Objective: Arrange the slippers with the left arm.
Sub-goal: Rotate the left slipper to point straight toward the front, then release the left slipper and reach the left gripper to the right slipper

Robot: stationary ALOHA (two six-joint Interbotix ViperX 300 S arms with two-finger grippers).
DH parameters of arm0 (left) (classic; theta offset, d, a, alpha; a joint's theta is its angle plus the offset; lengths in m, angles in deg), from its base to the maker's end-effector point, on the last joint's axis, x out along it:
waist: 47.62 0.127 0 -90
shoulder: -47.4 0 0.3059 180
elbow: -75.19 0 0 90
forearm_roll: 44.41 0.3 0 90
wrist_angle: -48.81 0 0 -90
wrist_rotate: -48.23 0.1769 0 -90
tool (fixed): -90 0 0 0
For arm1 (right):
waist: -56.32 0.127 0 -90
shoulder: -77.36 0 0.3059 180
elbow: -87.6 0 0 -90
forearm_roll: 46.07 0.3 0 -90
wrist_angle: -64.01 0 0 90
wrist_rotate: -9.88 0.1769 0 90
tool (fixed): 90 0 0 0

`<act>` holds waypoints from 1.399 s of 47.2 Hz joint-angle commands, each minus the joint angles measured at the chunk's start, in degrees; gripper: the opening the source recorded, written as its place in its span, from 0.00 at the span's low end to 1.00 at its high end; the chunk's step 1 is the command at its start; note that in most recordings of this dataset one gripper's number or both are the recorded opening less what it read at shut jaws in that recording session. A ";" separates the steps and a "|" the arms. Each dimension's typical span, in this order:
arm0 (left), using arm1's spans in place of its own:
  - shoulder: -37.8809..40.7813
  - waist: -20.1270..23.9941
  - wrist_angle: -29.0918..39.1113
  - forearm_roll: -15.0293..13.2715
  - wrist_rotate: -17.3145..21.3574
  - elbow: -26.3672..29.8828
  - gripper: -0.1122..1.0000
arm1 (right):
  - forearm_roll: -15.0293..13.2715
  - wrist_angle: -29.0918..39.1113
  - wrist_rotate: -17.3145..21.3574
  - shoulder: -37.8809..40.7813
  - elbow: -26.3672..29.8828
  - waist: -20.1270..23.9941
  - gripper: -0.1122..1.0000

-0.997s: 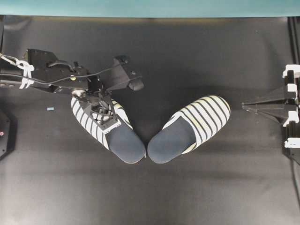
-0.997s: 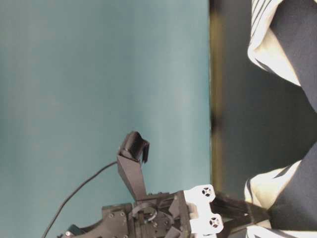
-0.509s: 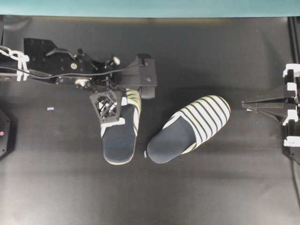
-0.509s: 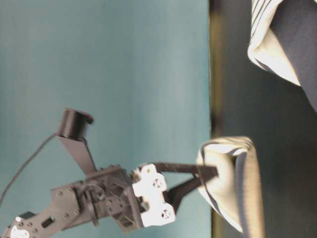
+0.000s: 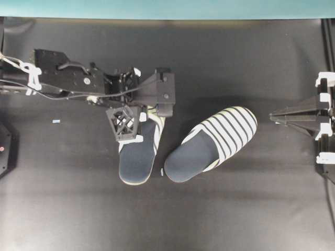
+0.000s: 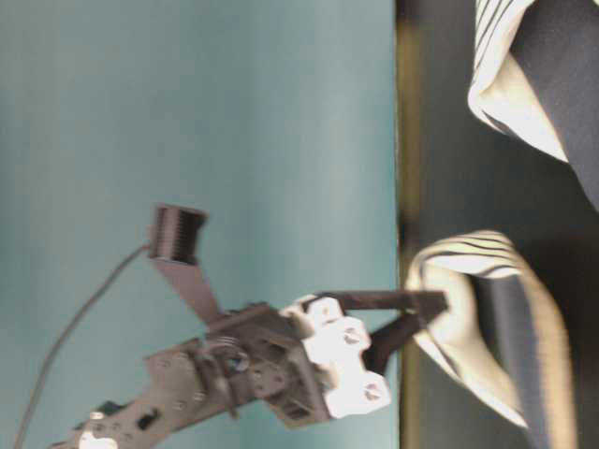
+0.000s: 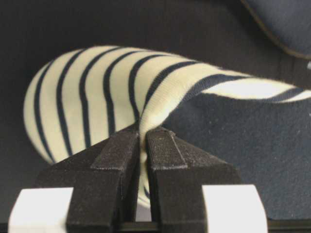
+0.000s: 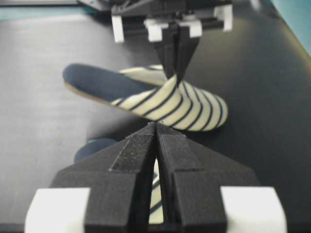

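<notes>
**Slipper pinched by the upper**

Left end effector (image 7: 144, 145) is clamped on the striped upper of the left slipper (image 5: 137, 157), lifting its heel off the black table (image 5: 235, 209). Right slipper (image 5: 212, 144) lies just beside it, angled, heels near. Right end effector (image 8: 156, 133) sits closed, well apart at the table edge.
</notes>
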 commanded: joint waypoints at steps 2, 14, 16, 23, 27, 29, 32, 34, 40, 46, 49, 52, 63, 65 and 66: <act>0.26 0.00 -1.14 0.09 -0.26 0.09 0.11 | 0.09 -0.53 0.26 0.26 0.35 -0.26 0.10; 1.58 0.18 -2.29 0.09 -4.57 -0.09 0.11 | 0.09 -0.53 0.18 0.26 -0.09 -0.26 0.10; 1.67 0.18 -2.20 0.09 -4.57 -0.26 0.11 | 0.09 -0.53 0.26 0.26 -0.18 -0.26 0.10; 1.93 0.09 -2.46 0.09 -4.92 -0.62 0.11 | 0.09 -0.53 0.26 0.18 -0.35 -0.26 0.10; 1.93 -0.18 -2.81 0.09 -5.01 -0.53 0.11 | 0.09 -0.62 0.26 0.18 -0.35 -0.26 0.10; 2.02 -0.18 -2.99 0.09 -4.92 -0.53 0.12 | 0.09 -0.53 0.26 0.09 -0.44 -0.26 0.10; 2.02 -0.26 -3.16 0.09 -4.92 -0.44 0.12 | 0.09 -0.53 0.26 0.09 -0.35 -0.26 0.10; 2.02 -0.26 -3.25 0.09 -4.92 -0.44 0.14 | 0.09 -0.62 0.26 0.00 -0.35 -0.26 0.10; 2.02 -0.26 -3.69 0.09 -4.92 -0.35 0.23 | 0.09 -0.53 0.26 -0.35 -0.62 -0.26 0.10; 2.02 -0.18 -5.01 0.09 -4.66 -0.53 0.38 | 0.09 -0.53 0.26 -0.44 -0.70 -0.26 0.10; 1.85 -0.18 -5.54 0.09 -4.13 -0.79 0.49 | 0.09 -0.53 0.26 -0.53 -0.79 -0.26 0.10; 1.76 -0.26 -5.36 0.09 -3.78 -1.05 0.59 | 0.09 -0.53 0.26 -0.53 -0.88 -0.26 0.10; 1.76 -2.02 -4.04 0.09 3.16 -1.23 0.89 | 0.26 -0.53 0.26 -0.62 -1.05 -0.26 0.10; 1.49 -2.72 -4.22 0.09 5.27 -0.70 0.89 | 0.26 -0.62 0.26 -0.70 -1.05 -0.26 0.10; 1.41 -2.99 -4.31 0.09 6.42 -0.35 0.88 | 0.35 -0.62 0.26 -0.70 -1.05 -0.18 0.10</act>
